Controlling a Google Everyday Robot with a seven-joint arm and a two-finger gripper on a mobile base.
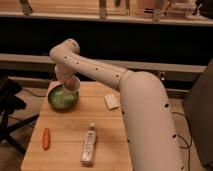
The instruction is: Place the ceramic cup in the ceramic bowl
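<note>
The green ceramic bowl sits at the far left of the wooden table. The small whitish ceramic cup is at the end of my arm, just above the bowl's right rim. My gripper hangs over the bowl, around the cup. The gripper is largely hidden by the wrist and the cup.
A clear labelled bottle lies on its side at the table's front centre. A small orange carrot lies at the front left. A pale flat square item lies at the right edge. A dark chair stands left of the table.
</note>
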